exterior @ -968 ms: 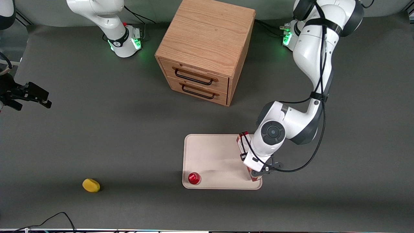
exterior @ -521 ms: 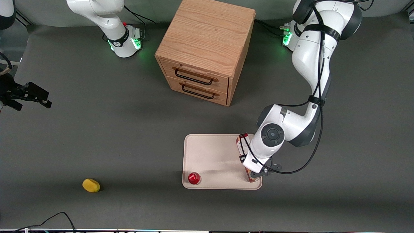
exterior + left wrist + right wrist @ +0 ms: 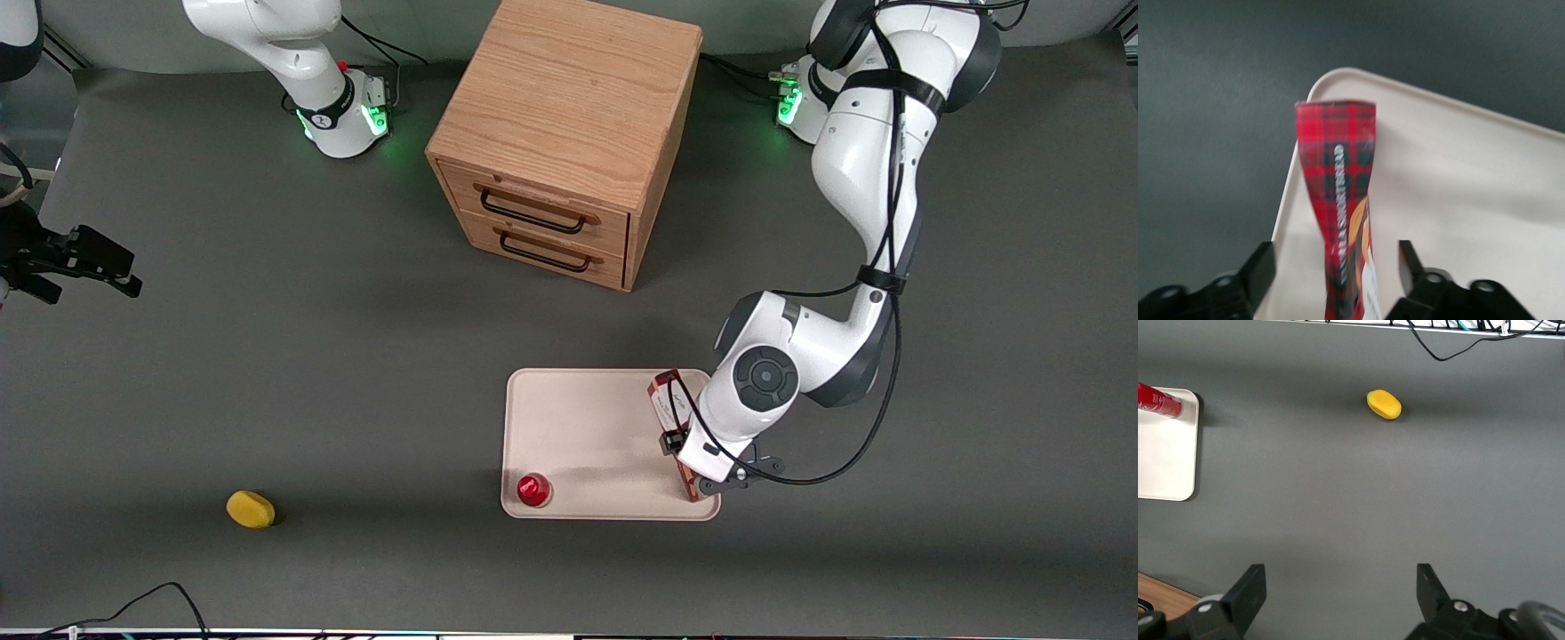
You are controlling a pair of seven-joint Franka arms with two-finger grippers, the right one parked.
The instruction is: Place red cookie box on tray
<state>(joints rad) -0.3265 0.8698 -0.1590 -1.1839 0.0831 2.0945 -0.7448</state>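
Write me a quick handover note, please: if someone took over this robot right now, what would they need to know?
Hand: open, its two fingers standing clear on either side of the red cookie box, not touching it.
Red cookie box: resting on the tray, along the edge toward the working arm's end of the table.
Also on the tray: a small red object at the corner nearest the front camera.
Done: the box appears placed and released.
Left: lift the hand straight up and away without knocking the box.

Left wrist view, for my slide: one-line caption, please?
Open gripper straddling the long narrow red tartan cookie box, which lies on the cream rounded-corner tray.
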